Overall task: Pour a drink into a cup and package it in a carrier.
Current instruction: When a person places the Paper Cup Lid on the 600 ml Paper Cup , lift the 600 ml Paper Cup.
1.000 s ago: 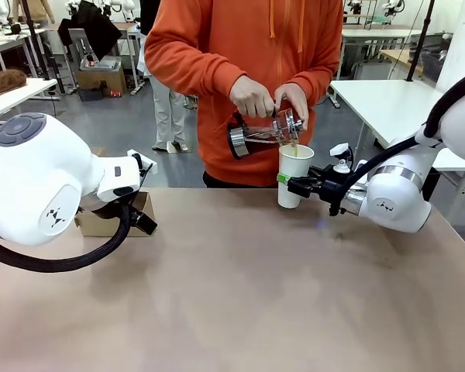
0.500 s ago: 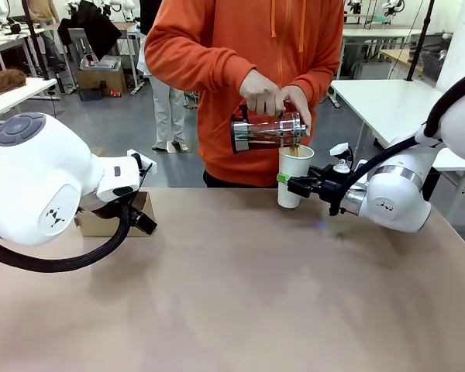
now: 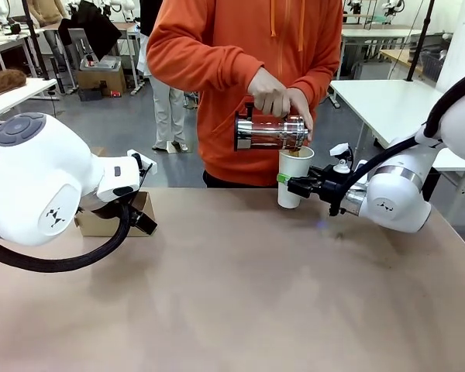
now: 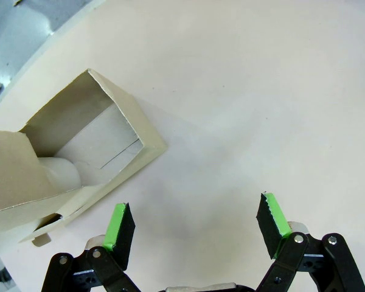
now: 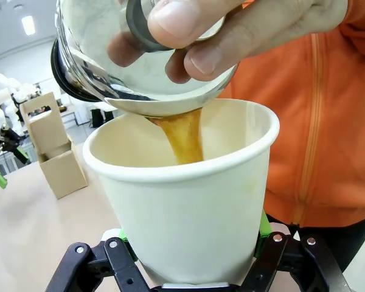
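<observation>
**Now pouring: cup held at the far edge, carrier waiting on the left**

Plainly the pour is the step in hand. The right gripper (image 3: 287, 182) pinches the cup (image 3: 295, 175) about midway up its wall, a green pad on either side. It holds the cup upright at the far edge of the table (image 3: 240, 302), just in front of the person. The person's hands (image 3: 273, 94) tip the pitcher (image 3: 269, 132) almost level over the rim. In the right wrist view a thin brown stream of the drink (image 5: 182, 139) falls into the cup. How full the cup is cannot be told from these frames.

The left gripper (image 4: 194, 210) hangs over bare table with its fingers spread wide and nothing between them. It is just beside the carrier (image 4: 94, 137), which stands on the robot's left, well apart from the cup. One of its cardboard slots lies open below the wrist camera.

Packaging is not yet begun. By judgement, the right arm should hold the cup steady until the stream stops and the pitcher lifts clear. The next move then calls for a level, slow carry across the table and a straight descent into a slot. The cup has no lid, so any tilt or jolt could slop the drink.
</observation>
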